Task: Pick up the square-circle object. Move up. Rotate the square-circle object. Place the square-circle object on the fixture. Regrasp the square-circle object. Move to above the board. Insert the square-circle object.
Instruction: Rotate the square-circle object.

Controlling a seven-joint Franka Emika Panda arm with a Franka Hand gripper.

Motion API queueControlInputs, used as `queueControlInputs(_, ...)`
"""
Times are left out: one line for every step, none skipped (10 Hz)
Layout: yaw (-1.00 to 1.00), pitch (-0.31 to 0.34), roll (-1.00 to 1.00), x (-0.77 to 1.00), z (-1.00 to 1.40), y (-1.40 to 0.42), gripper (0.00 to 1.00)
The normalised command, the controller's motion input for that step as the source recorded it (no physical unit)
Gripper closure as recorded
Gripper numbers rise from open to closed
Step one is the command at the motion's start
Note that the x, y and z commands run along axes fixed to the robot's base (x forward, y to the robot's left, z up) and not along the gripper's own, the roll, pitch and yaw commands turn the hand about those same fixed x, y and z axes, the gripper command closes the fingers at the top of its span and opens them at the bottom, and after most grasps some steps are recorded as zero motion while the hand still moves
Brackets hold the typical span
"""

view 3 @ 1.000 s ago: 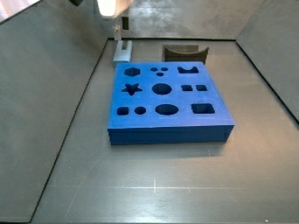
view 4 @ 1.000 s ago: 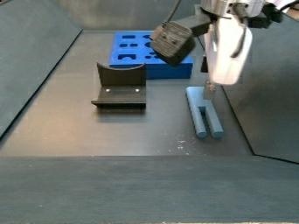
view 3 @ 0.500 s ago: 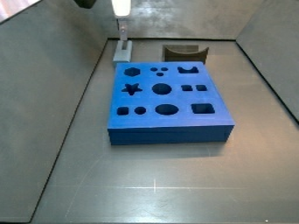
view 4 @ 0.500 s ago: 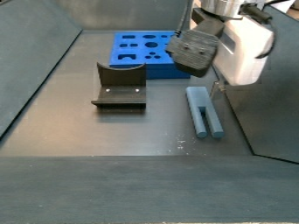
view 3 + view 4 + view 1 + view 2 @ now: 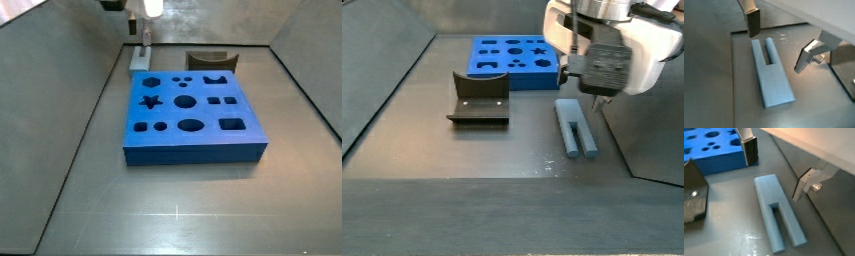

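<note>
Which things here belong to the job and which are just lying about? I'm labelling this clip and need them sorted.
Belonging to the job:
- square-circle object, lying on the floor beside the board, not gripped
- fixture
- board
- gripper, open, above the object

Lying about:
- nothing else is visible on the floor

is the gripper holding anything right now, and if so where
Nothing is held. The gripper hangs open above the square-circle object, which lies on the floor, fingers clear of it.
</note>
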Motion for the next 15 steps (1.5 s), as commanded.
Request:
queueControlInputs(1.0, 0.012, 0.0, 0.02, -0.04, 0.0, 0.0)
queueControlInputs(1.0, 0.012, 0.0, 0.02, -0.04, 0.0, 0.0)
queueControlInputs(1.0, 0.013, 0.0, 0.02, -0.04, 0.0, 0.0)
queueControlInputs(1.0, 0.014, 0.0, 0.02, -0.04, 0.0, 0.0)
queueControlInputs(1.0, 0.016, 0.0, 0.02, -0.04, 0.0, 0.0)
queueControlInputs(1.0, 0.017, 0.0, 0.02, -0.04, 0.0, 0.0)
queueControlInputs(1.0, 0.02, -0.01, 0.02, -0.04, 0.0, 0.0)
queueControlInputs(1.0, 0.022, -0.01, 0.02, -0.04, 0.0, 0.0)
queueControlInputs(1.0, 0.026, -0.01, 0.02, -0.04, 0.0, 0.0)
queueControlInputs(1.0, 0.03, -0.01, 0.02, -0.04, 0.0, 0.0)
queueControlInputs(1.0, 0.036, -0.01, 0.02, -0.04, 0.0, 0.0)
queueControlInputs(1.0, 0.045, -0.01, 0.02, -0.04, 0.0, 0.0)
queueControlInputs(0.68, 0.045, -0.01, 0.02, -0.04, 0.0, 0.0)
queueControlInputs(0.45, 0.044, -0.01, 0.02, -0.04, 0.0, 0.0)
queueControlInputs(0.29, 0.043, -0.01, 0.02, -0.03, 0.0, 0.0)
